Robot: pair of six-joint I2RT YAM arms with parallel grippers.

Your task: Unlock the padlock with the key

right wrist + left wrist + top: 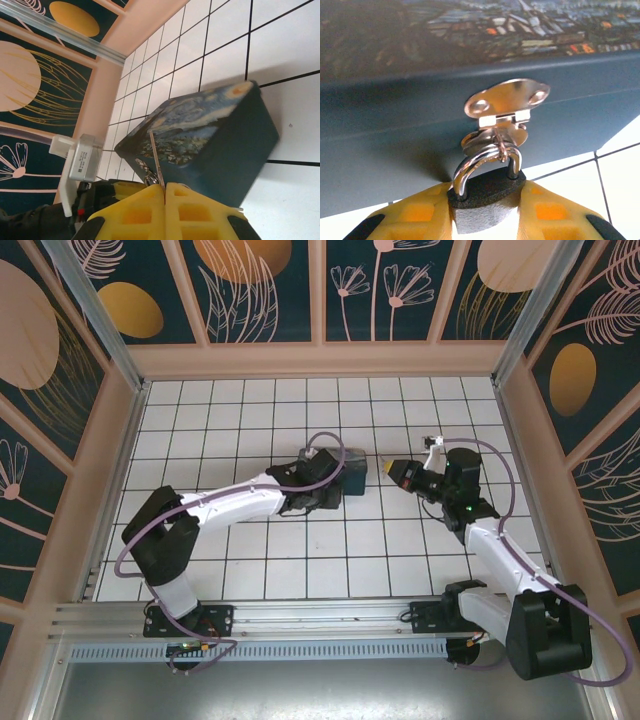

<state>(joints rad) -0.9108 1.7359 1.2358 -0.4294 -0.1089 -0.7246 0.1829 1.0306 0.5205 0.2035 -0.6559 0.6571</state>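
Gripping the padlock (pixel 487 195) in the left hand (pixel 485 212) (shackle (pixel 469 170) through the hasp (pixel 507 102) of the box (pixel 395 115)); pinching the key (pixel 156 157) in the shut right hand (pixel 165 190), near the box.

Bright, even overhead light leaves only soft shadows on the white tiles (pixel 320 570), while just beyond the left gripper (pixel 486 220) glare flares off the silvery hasp (pixel 506 100) and the box (pixel 470 30) lid farther out blurs.
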